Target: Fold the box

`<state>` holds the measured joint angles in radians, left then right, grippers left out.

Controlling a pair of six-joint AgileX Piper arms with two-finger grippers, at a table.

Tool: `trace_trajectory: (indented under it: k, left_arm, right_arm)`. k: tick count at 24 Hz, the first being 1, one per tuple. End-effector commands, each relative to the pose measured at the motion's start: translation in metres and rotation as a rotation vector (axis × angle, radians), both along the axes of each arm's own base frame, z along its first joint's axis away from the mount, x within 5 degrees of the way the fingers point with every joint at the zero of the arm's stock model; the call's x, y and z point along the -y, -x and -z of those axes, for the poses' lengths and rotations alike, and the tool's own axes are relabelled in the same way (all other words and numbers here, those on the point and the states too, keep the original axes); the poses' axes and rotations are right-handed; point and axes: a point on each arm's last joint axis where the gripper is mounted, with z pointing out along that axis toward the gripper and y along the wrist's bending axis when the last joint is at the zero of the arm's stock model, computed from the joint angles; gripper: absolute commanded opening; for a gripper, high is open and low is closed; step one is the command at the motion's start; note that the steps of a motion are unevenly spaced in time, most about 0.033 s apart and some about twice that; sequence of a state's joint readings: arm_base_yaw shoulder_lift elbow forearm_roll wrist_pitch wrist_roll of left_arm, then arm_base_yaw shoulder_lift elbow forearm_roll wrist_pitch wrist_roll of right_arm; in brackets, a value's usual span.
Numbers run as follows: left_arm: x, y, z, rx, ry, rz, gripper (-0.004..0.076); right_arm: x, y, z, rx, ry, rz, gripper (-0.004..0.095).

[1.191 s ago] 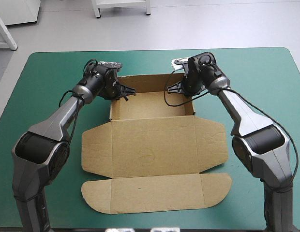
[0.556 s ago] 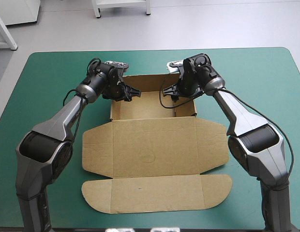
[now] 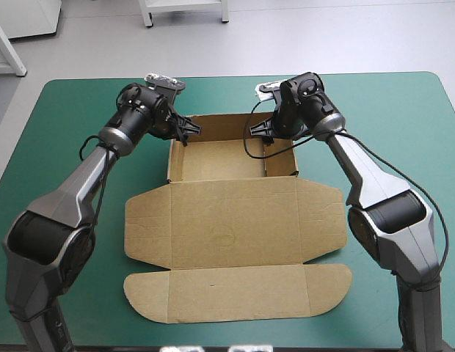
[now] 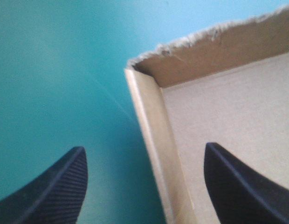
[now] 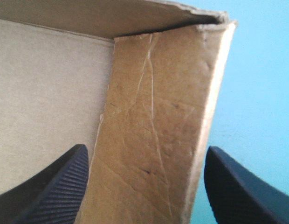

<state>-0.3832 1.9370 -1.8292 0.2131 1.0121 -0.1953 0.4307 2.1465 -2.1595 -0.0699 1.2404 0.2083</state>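
Shows, from above, one brown box (image 3: 231, 220) in the middle of the teal-green table (image 3: 403, 110), far end raised into a tray, lid and flaps flat toward the near edge. Puts the left claw (image 3: 187, 133) and right claw (image 3: 264, 133) at the tray's two far corners, fingertips hard to make out. Along the left wrist, finds two black fingers apart, straddling the left wall (image 4: 154, 154), most of the box cut off. Along the right wrist, likewise two fingers apart, astride the creased right wall (image 5: 158, 121).

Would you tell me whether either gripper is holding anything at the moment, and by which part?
Nothing is held. The left gripper and the right gripper are both open, each straddling a raised side wall of the box without closing on it.
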Motion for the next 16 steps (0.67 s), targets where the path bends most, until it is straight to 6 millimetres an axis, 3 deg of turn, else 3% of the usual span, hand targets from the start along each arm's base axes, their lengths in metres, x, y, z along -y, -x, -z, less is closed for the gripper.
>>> trace_trajectory:
  k: [1, 6, 8, 12, 13, 14, 15, 16]
  left_arm:
    - [-0.011, 0.025, -0.072, 0.218, 0.037, 0.011, 0.0512]
    - [-0.020, 0.056, -0.105, 0.257, 0.094, 0.020, 0.0512]
    - [-0.023, 0.074, -0.109, 0.272, 0.132, 0.054, 0.0512]
    - [-0.042, 0.143, -0.089, 0.315, 0.255, 0.082, 0.0495]
    - [-0.053, 0.175, -0.081, 0.343, 0.293, 0.085, 0.0494]
    - [-0.059, 0.191, -0.081, 0.367, 0.314, 0.086, 0.0494]
    - [-0.072, 0.224, -0.073, 0.401, 0.345, 0.088, 0.0494]
    - [-0.077, 0.238, -0.067, 0.410, 0.348, 0.089, 0.0494]
  right_arm:
    - [0.012, 0.017, -0.066, 0.170, -0.055, 0.003, 0.0657]
    - [0.018, 0.030, -0.088, 0.205, -0.057, -0.007, 0.0627]
    - [0.019, 0.033, -0.094, 0.214, -0.068, -0.008, 0.0625]
    - [0.019, 0.039, -0.101, 0.219, -0.095, -0.024, 0.0625]
    - [0.018, 0.040, -0.102, 0.216, -0.108, -0.035, 0.0625]
    - [0.018, 0.040, -0.102, 0.215, -0.111, -0.038, 0.0625]
    - [0.018, 0.041, -0.103, 0.216, -0.114, -0.038, 0.0624]
    - [0.018, 0.041, -0.103, 0.216, -0.114, -0.038, 0.0621]
